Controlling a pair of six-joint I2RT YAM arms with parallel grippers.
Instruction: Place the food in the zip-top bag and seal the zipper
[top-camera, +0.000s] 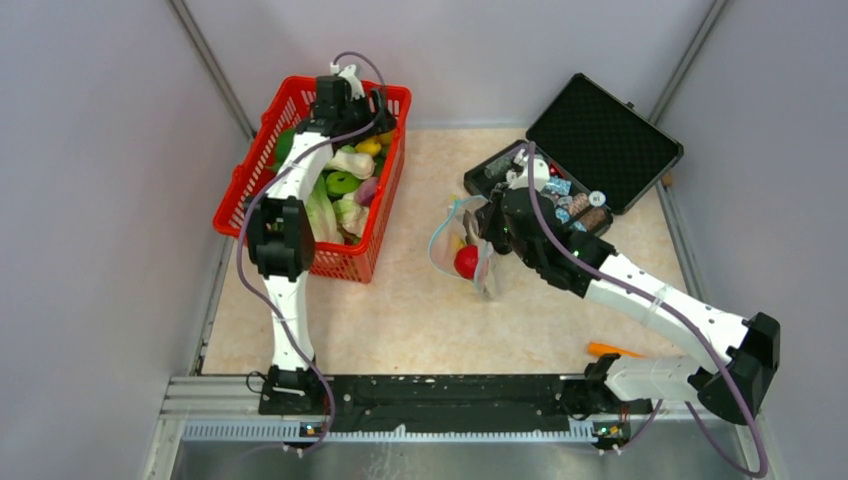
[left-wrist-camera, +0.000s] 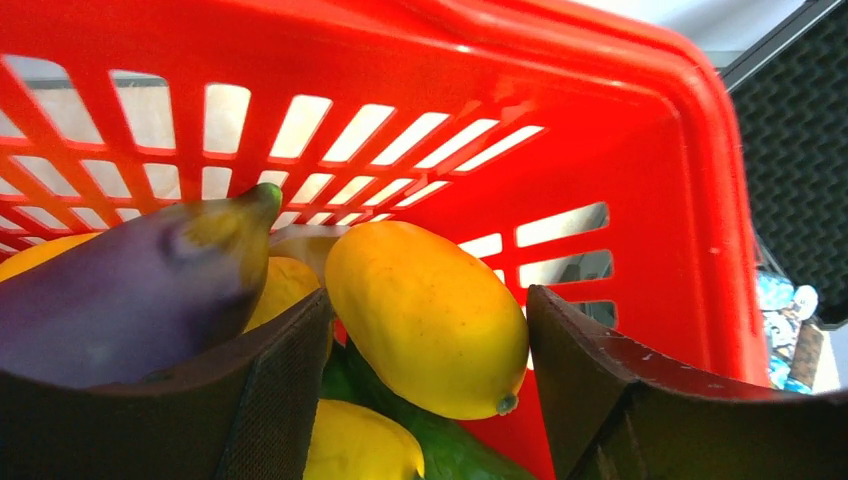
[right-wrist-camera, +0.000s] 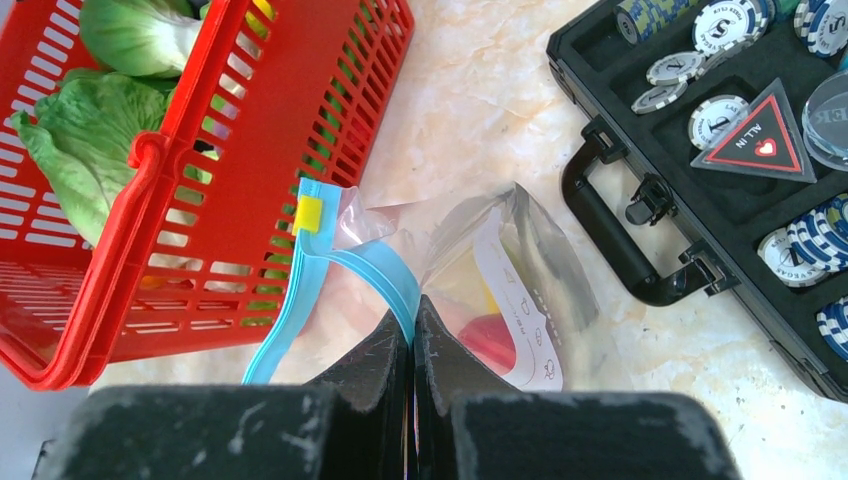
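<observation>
My left gripper (top-camera: 372, 113) is open, down in the far end of the red basket (top-camera: 258, 165). In the left wrist view its fingers (left-wrist-camera: 285, 385) stand either side of a yellow fruit (left-wrist-camera: 425, 315) without touching it. A purple eggplant (left-wrist-camera: 130, 290), a second yellow piece (left-wrist-camera: 360, 445) and a green cucumber (left-wrist-camera: 455, 455) lie beside it. My right gripper (right-wrist-camera: 412, 325) is shut on the light-blue zipper (right-wrist-camera: 385, 275) of the clear bag (right-wrist-camera: 520, 270), holding its mouth up. A red round piece (top-camera: 466, 262) and a yellow piece (top-camera: 457, 241) lie inside the bag.
Leafy greens (right-wrist-camera: 80, 140) and other toy produce fill the basket. An open black case (top-camera: 590, 150) with poker chips (right-wrist-camera: 715, 115) stands at the back right, close to the bag. An orange tool (top-camera: 612, 350) lies near the right arm's base.
</observation>
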